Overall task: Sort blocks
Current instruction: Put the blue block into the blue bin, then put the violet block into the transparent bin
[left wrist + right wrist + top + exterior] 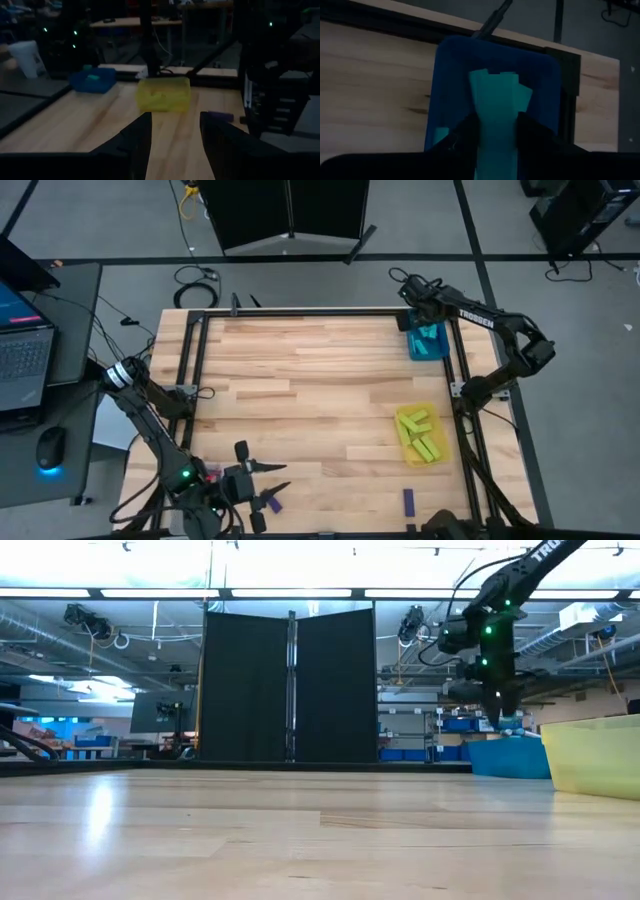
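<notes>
Blocks mostly sorted, right arm over the blue tray

Blocks are split three ways on your table. From above, cyan blocks (428,337) lie in the blue tray (414,350) at about 1 o'clock, yellow-green blocks (419,432) fill the yellow tray (402,450) at about 4 o'clock, and one purple block (409,500) lies loose on the wood at 5 o'clock. Another purple block (274,504) sits near the left gripper (262,480) at 7 o'clock.

Your right gripper (496,131) hangs over the blue tray and pinches one cyan block (496,135) between its fingers (532,131); more cyan blocks lie in the tray below it. The held block's lower end is cut off by the wrist picture's edge. Your left gripper's fingers (140,135) stand spread with nothing between them, high over the near edge of the table.

You will find the left wrist view dim: the yellow tray's contents are only faint shapes there, and the blue tray shows one pale block at most. The low view hides every block but the held one behind the tray walls, and the yellow tray is cut off at its right edge.

Your table (300,400) is light butcher-block wood in a black frame (300,312). A laptop (22,350) and mouse (50,446) sit on a side desk at 9 o'clock. Beyond the table stands a black folding screen (288,685) under strip lights.
</notes>
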